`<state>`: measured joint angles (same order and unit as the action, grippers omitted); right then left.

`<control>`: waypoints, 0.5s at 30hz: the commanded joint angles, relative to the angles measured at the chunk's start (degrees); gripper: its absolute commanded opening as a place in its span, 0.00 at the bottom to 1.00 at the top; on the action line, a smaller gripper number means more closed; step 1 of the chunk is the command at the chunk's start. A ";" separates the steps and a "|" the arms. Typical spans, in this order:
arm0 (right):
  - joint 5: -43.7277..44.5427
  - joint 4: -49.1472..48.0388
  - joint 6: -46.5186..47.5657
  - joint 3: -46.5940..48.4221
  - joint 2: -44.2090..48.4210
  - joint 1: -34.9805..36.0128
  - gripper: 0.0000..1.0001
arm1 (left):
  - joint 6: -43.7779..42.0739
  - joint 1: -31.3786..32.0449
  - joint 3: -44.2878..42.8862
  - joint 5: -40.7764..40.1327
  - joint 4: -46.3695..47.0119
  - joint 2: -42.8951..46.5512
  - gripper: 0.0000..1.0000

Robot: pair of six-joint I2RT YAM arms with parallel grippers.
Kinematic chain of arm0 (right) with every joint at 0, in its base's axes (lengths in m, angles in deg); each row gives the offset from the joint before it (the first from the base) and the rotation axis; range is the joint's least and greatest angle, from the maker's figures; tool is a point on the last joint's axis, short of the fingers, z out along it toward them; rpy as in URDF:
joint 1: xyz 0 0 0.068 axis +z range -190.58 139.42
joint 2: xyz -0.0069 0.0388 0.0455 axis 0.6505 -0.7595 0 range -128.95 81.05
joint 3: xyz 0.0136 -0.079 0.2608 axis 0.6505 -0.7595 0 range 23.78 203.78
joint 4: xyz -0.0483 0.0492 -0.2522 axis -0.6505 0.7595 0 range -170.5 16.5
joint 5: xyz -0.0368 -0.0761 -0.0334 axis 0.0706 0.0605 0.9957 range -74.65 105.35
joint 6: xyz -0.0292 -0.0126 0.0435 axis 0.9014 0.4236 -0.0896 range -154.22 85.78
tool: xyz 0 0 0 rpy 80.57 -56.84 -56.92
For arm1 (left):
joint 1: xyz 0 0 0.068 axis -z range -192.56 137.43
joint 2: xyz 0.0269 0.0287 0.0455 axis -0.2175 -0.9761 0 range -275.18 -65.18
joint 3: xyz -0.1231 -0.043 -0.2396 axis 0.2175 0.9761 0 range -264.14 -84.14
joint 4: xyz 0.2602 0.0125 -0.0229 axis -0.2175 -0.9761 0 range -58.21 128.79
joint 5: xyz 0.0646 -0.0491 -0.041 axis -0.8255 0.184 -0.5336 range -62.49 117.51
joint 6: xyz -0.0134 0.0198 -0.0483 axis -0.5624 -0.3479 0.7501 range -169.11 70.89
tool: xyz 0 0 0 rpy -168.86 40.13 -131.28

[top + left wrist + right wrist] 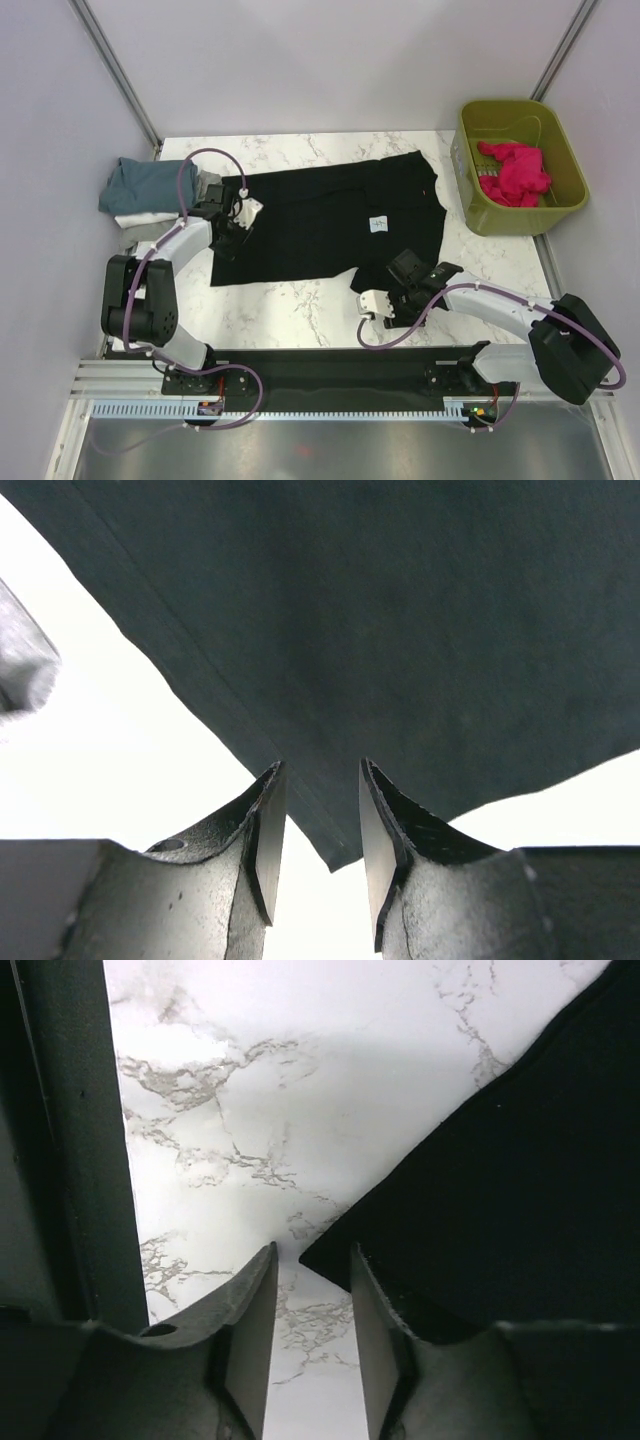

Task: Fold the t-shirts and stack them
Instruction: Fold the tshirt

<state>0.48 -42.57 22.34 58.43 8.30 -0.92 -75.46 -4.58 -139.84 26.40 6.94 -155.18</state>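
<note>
A large black t-shirt [320,225] lies spread flat on the marble table [290,310], with a small white label [378,224] on it. My left gripper [230,238] is open at the shirt's left edge. In the left wrist view [320,770] a corner of the black cloth [400,630] lies between the open jaws, not pinched. My right gripper [400,266] is open at the shirt's near edge. In the right wrist view [312,1252] a corner of the shirt [520,1190] points in between the fingertips. Folded teal, grey and white shirts [148,187] are stacked at the far left.
An olive-green basket [470,190] stands at the back right with a red-pink cloth [515,170] in it. Grey walls close in the table on the left, back and right. A black rail [330,365] runs along the near edge.
</note>
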 commanded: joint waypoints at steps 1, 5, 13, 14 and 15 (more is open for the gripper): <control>1.07 -4.53 -0.39 -1.61 -2.75 0.24 0.40 | 2.96 0.01 0.77 2.50 -3.55 3.51 0.42; 2.56 -4.62 -0.65 -1.61 -2.14 0.24 0.13 | 3.68 0.01 3.84 3.56 -9.87 7.81 0.43; 2.66 -5.50 -6.01 -1.43 1.30 0.16 0.00 | -2.04 -0.25 13.59 1.28 -9.63 14.50 0.43; 2.92 -5.50 -6.80 -1.26 1.21 0.24 0.00 | -1.87 -0.34 13.86 1.28 -9.45 14.24 0.43; 3.09 -5.59 -6.90 -1.26 1.29 0.24 0.00 | -1.86 -0.78 13.95 1.28 -9.02 13.97 0.43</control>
<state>1.79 -45.56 17.72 57.76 9.18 -0.66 -75.05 -4.64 -126.62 27.69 -2.57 -141.43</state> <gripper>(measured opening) 0.010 0.428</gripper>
